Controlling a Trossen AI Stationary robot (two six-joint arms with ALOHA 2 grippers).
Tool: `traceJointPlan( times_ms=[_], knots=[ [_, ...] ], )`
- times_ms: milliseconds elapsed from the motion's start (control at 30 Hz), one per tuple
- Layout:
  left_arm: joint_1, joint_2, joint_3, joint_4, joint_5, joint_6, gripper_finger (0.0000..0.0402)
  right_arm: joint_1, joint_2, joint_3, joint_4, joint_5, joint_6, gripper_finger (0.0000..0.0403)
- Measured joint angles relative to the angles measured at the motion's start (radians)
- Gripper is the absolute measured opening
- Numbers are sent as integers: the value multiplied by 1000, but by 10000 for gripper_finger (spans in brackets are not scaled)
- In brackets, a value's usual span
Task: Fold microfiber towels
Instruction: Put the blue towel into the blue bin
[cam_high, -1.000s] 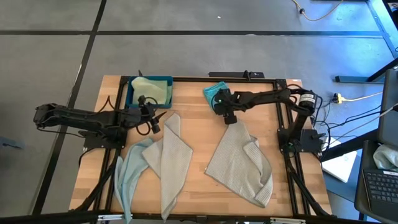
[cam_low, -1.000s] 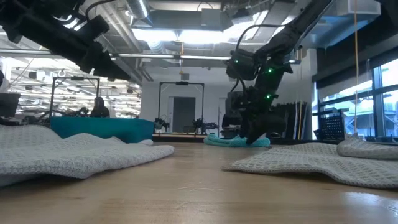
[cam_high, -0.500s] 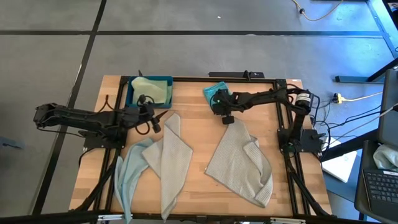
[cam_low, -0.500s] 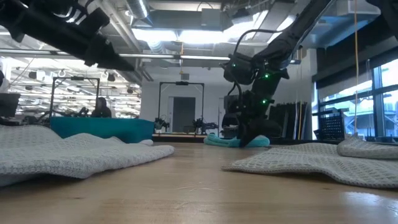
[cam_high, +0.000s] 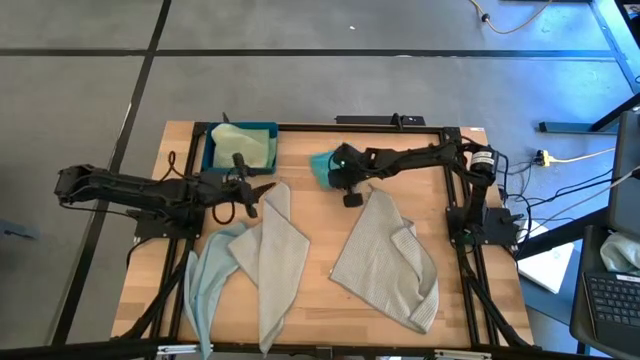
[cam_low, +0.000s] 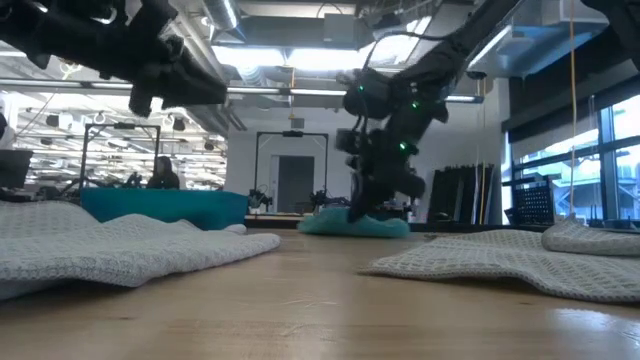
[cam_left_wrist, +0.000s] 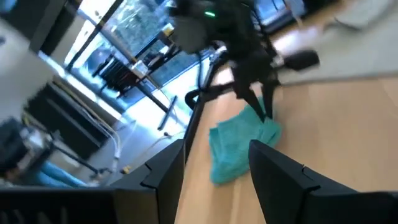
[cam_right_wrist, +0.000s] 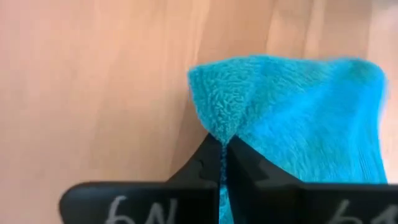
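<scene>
The teal towel (cam_high: 321, 165) lies bunched on the wood near the table's far edge, also seen as the teal towel (cam_low: 355, 226) in the low view. My right gripper (cam_right_wrist: 222, 155) is shut on it and shows in the high view as my right gripper (cam_high: 337, 172). My left gripper (cam_left_wrist: 214, 177) hovers open over the table's left half, near the tray, touching nothing. A light grey towel (cam_high: 272, 250) and a pale blue one (cam_high: 208, 285) lie spread at the near left. Another grey towel (cam_high: 385, 255) lies at the near right. My right gripper pinches a raised edge of the teal towel (cam_right_wrist: 219, 127) between its two fingertips. One layer or several, I cannot tell. The fingers come slanting down from the table's right side. The rest of the towel (cam_low: 380, 228) lies bunched on the table.
A dark blue tray (cam_high: 212, 160) at the far left holds a pale green towel (cam_high: 245, 146). Black frame rails (cam_high: 455, 215) run along the table's sides. Bare wood (cam_high: 318, 230) shows between the two grey towels.
My right gripper has shut on the teal towel and moved toward the table's left edge, dragging the towel along the wood to the left and slightly nearer. My left gripper has rolled about its own axis and stayed roughly in place.
</scene>
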Motion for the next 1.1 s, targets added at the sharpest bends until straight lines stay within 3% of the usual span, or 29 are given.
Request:
traceJointPlan(
  times_ms=[333,533,767,833,967,1033,1100],
  knots=[
    [6,186,0,35,122,169,176,55,-4,142,-60,-123,82,11],
    [52,332,0,193,275,121,204,68,-5,160,-60,-134,110,11],
    [60,546,35,330,319,98,227,66,-5,160,-46,-133,135,12],
    [58,630,66,349,295,85,227,67,-6,160,-44,-133,135,13],
    [50,754,113,457,76,110,228,66,-6,160,-44,-133,141,13],
    [60,784,131,506,75,115,228,66,-6,161,-46,-133,155,13],
    [70,805,149,510,149,108,228,66,-6,161,-52,-133,159,13]
  ],
)
